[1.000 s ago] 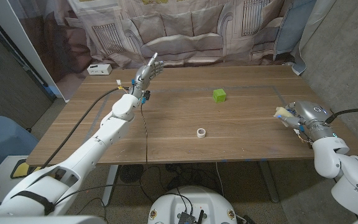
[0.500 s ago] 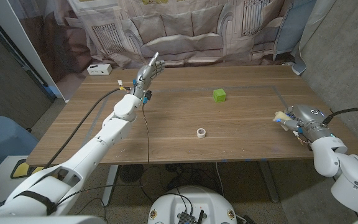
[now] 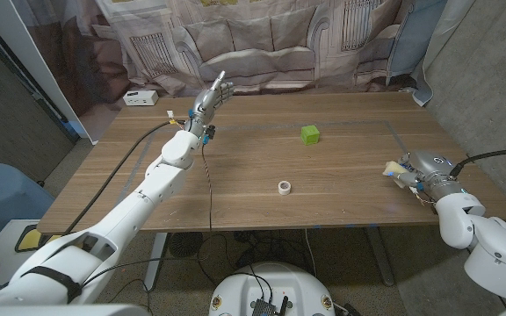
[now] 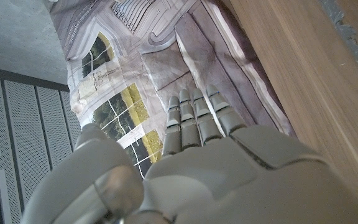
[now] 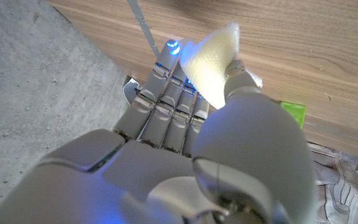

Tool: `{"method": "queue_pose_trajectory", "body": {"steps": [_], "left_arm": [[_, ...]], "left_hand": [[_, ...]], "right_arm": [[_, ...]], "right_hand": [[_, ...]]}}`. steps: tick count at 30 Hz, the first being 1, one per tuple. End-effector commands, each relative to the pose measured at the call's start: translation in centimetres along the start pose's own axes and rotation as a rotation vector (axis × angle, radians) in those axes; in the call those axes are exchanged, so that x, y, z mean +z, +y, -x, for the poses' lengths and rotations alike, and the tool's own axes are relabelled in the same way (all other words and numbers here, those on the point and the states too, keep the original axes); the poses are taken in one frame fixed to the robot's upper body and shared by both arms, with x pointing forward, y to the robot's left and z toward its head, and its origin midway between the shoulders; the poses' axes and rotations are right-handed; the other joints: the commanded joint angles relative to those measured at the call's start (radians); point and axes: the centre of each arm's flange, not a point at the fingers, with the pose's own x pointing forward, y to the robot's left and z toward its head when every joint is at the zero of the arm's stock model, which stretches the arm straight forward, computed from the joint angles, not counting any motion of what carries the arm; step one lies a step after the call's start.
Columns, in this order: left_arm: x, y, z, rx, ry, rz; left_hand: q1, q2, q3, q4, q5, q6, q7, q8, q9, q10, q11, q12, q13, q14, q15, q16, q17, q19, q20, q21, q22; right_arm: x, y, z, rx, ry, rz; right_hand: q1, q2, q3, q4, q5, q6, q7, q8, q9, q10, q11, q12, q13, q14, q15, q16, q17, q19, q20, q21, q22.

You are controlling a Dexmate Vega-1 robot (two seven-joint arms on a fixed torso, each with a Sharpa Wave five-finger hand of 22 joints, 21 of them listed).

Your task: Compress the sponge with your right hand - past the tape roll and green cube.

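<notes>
Besides a white box at the far left, two small things are standing out on the counter [image 3: 262, 162]: a green cube [image 3: 310, 133] toward the far side and a tape roll [image 3: 284, 186] nearer the front edge, well apart from each other, with bare wood lying open between them. The right robot hand [image 3: 415, 170] is sitting by the right edge, with open wood running from it toward both. A black cable [image 3: 207, 175] is crossing the wood left of the tape roll.

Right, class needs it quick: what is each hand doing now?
Left hand: open, fingers apart, holding nothing.
Right hand: closed on the sponge.
</notes>
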Motion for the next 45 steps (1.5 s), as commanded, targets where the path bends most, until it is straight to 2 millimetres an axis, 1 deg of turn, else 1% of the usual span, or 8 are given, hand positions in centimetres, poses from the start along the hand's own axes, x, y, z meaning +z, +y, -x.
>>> {"method": "queue_pose_trajectory", "body": {"steps": [1, 6, 8, 25, 28, 32, 40, 45], "left_arm": [[0.3, -0.1, -0.4, -0.006, -0.001, -0.011], [0.2, 0.0, -0.4, 0.002, 0.006, -0.025], [0.0, 0.0, -0.4, 0.002, 0.009, -0.021], [-0.2, 0.1, 0.0, 0.003, 0.011, -0.018], [-0.2, 0.0, 0.0, 0.002, 0.010, -0.017], [-0.2, 0.0, 0.1, 0.002, 0.014, -0.015], [-0.2, 0.1, 0.2, -0.002, 0.018, -0.018], [-0.1, -0.1, 0.2, -0.011, 0.024, -0.019]], "left_hand": [[0.006, 0.004, 0.003, -0.008, -0.004, 0.003, -0.003, -0.001, 0.005, 0.002, -0.001, 0.000, 0.004, 0.008, 0.001, -0.002, 0.003, 0.007, -0.002, 0.000, 0.002], [0.006, 0.004, 0.003, -0.008, -0.004, 0.003, -0.002, 0.000, 0.005, 0.001, 0.002, 0.000, 0.004, 0.008, 0.001, -0.002, 0.003, 0.007, -0.002, 0.000, 0.002], [0.006, 0.004, 0.003, -0.008, -0.004, 0.003, -0.001, 0.000, 0.005, 0.002, -0.004, 0.000, 0.004, 0.008, 0.001, -0.002, 0.003, 0.007, -0.001, 0.000, 0.002], [0.005, 0.005, 0.004, -0.009, -0.004, 0.004, -0.001, 0.000, 0.005, 0.002, 0.002, 0.000, 0.004, 0.008, 0.002, -0.002, 0.003, 0.007, -0.001, 0.000, 0.002], [0.005, 0.005, 0.004, -0.009, -0.004, 0.003, -0.001, 0.000, 0.005, 0.003, 0.001, 0.000, 0.004, 0.009, 0.002, -0.001, 0.003, 0.007, -0.001, 0.000, 0.002], [0.005, 0.005, 0.004, -0.009, -0.004, 0.003, -0.001, 0.000, 0.005, 0.004, -0.002, 0.000, 0.004, 0.009, 0.002, -0.002, 0.003, 0.008, -0.002, 0.000, 0.002], [0.005, 0.005, 0.005, -0.010, -0.004, 0.005, -0.001, 0.000, 0.005, 0.002, -0.001, 0.000, 0.004, 0.009, 0.004, -0.002, 0.003, 0.008, -0.001, 0.000, 0.002], [0.005, 0.005, 0.005, -0.010, -0.004, 0.004, 0.000, 0.000, 0.005, 0.002, 0.000, 0.000, 0.004, 0.009, 0.003, -0.002, 0.003, 0.008, -0.001, 0.000, 0.002]], "right_arm": [[0.0, 0.8, -0.3, 0.039, 0.014, 0.045], [0.0, 1.1, -0.4, 0.056, 0.017, 0.065], [0.0, 1.4, -0.5, 0.065, 0.017, 0.077], [0.1, 2.4, -0.7, 0.076, 0.018, 0.115], [0.2, 2.5, -0.8, 0.080, 0.020, 0.112], [0.3, 2.8, -0.9, 0.091, 0.017, 0.099], [0.3, 3.5, -1.0, 0.065, 0.035, 0.102], [0.3, 3.9, -1.0, 0.055, 0.031, 0.091]], "right_hand": [[-0.013, 0.001, 0.001, -0.005, -0.002, -0.006, 0.000, 0.001, 0.004, -0.010, -0.002, 0.003, 0.001, -0.004, -0.025, 0.001, 0.003, -0.002, -0.009, -0.001, 0.001], [-0.018, 0.001, -0.001, -0.004, -0.003, -0.009, 0.001, 0.001, 0.004, -0.011, 0.000, 0.004, 0.001, -0.007, -0.025, 0.000, 0.004, -0.006, -0.008, -0.004, 0.001], [-0.018, 0.000, -0.001, -0.005, -0.003, -0.009, 0.001, 0.001, 0.004, -0.011, -0.002, 0.004, 0.001, -0.008, -0.024, 0.000, 0.004, -0.006, -0.008, -0.004, 0.001], [-0.020, -0.001, -0.001, -0.011, -0.003, -0.009, -0.003, 0.004, 0.004, -0.010, -0.005, 0.008, 0.002, -0.014, -0.033, -0.001, 0.003, -0.007, -0.009, -0.007, 0.001], [-0.021, -0.002, -0.001, -0.012, -0.003, -0.012, -0.005, 0.003, 0.004, -0.016, -0.013, 0.006, 0.002, -0.015, -0.031, -0.001, 0.003, -0.008, -0.009, -0.008, 0.001], [-0.026, -0.004, -0.003, -0.012, -0.003, -0.020, -0.005, 0.002, 0.004, -0.020, -0.006, 0.006, 0.002, -0.026, -0.025, -0.007, 0.001, -0.011, -0.010, -0.011, 0.001], [-0.029, -0.006, -0.003, -0.014, -0.003, -0.027, -0.001, 0.001, 0.004, -0.026, -0.006, 0.005, 0.002, -0.033, -0.024, -0.012, -0.003, -0.016, -0.010, -0.015, 0.001], [-0.044, -0.016, -0.011, -0.011, -0.005, -0.020, -0.002, 0.006, 0.004, -0.018, -0.008, 0.010, 0.002, -0.024, -0.026, -0.009, -0.005, -0.011, -0.009, -0.015, 0.001]]}}
